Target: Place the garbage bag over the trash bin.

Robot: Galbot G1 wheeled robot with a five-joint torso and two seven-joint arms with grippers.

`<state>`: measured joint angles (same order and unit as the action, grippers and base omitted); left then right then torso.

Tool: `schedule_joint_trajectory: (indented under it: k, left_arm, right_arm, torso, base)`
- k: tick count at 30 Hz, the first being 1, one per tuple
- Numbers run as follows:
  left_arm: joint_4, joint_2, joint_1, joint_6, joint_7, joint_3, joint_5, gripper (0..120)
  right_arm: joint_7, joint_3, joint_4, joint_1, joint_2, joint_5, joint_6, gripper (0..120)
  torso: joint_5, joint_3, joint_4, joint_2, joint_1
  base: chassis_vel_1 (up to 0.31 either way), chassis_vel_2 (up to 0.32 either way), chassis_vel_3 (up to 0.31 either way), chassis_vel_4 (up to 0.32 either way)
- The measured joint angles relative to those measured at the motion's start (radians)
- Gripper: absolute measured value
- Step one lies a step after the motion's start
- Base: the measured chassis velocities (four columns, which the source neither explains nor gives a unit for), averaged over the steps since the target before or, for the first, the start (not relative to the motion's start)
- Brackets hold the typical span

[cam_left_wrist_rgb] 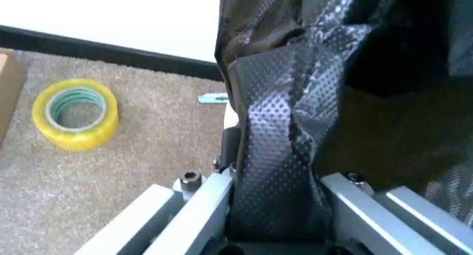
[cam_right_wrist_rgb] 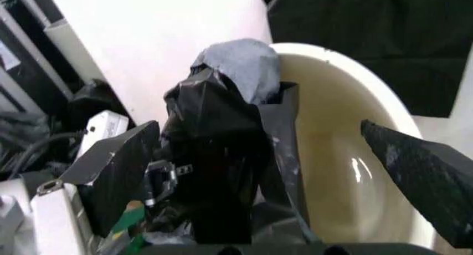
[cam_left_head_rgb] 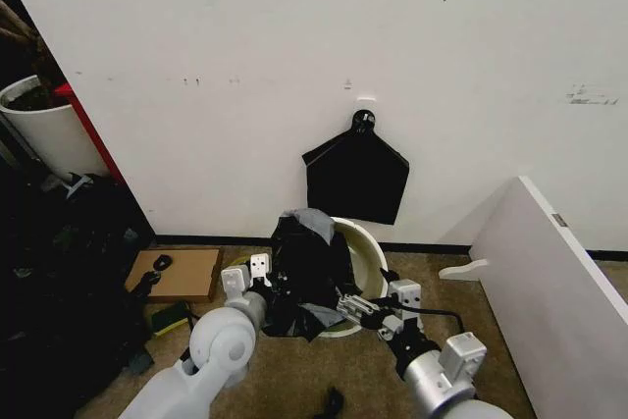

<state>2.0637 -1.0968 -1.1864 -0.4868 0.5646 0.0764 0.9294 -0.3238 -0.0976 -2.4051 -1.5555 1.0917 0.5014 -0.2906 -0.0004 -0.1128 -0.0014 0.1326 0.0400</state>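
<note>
Garbage bag (cam_left_head_rgb: 306, 267) sits bunched over the near-left part of the trash bin (cam_left_head_rgb: 371, 247), draped across its rim and rising in a crumpled peak. Far and right sides of the rim are bare. Bin stands on carpet against the wall, just below a flat black bag (cam_left_head_rgb: 357, 179) hanging from a hook.

Left gripper (cam_left_head_rgb: 263, 287) at the bag's left side. In the left wrist view its two metal fingers (cam_left_wrist_rgb: 198, 202) are clamped on a twisted, dimpled strip of the film (cam_left_wrist_rgb: 284, 149).

Right gripper (cam_left_head_rgb: 361, 311) at the bag's lower right. In the right wrist view its dark pads (cam_right_wrist_rgb: 122, 163) stand wide apart, holding nothing, bag and bin mouth between them.

Handling, as judged: film is very light, limp, slick, and creases rather than holding shape; a pinch on one layer may slip or tear. Best hold looks like the hem at the mouth, gathered thick, opposite the left gripper's hold.

Yellow tape roll (cam_left_wrist_rgb: 75, 113) lies on the carpet nearby.
</note>
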Motion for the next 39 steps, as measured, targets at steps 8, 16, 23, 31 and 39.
schedule_joint_trajectory:
  k: [8,16,23,31,39]
  left_arm:
    - [0.019,0.004,-0.022,0.001,-0.009,0.0,-0.012,0]
    - [0.029,0.003,-0.04,0.0,-0.016,0.0,-0.023,0]
    - [0.037,0.011,-0.05,0.0,-0.022,0.002,-0.031,0]
    - [0.042,0.024,-0.069,0.004,-0.036,0.004,-0.049,0]
    - [0.042,0.035,-0.073,0.009,-0.045,0.009,-0.054,0]
  right_arm:
    - [0.003,0.015,0.034,0.031,-0.004,0.034,-0.044,92]
    - [-0.009,0.02,0.063,0.056,0.002,0.054,-0.056,64]
    - [-0.03,0.02,0.072,0.059,0.005,0.052,-0.054,41]
    - [-0.036,0.022,0.077,0.06,0.005,0.022,-0.037,6]
    - [-0.035,0.021,0.077,0.058,0.005,0.002,-0.022,0]
  torso:
    - [-0.0001,0.0,-0.0002,0.0,0.0]
    - [-0.0001,0.0,-0.0002,0.0,0.0]
    - [-0.0001,0.0,-0.0002,0.0,0.0]
    - [-0.0001,0.0,-0.0002,0.0,0.0]
    - [-0.0001,0.0,-0.0002,0.0,0.0]
  base:
    - [0.0,0.0,0.0,0.0]
    - [0.0,0.0,0.0,0.0]
    - [0.0,0.0,0.0,0.0]
    - [0.0,0.0,0.0,0.0]
    - [0.0,0.0,0.0,0.0]
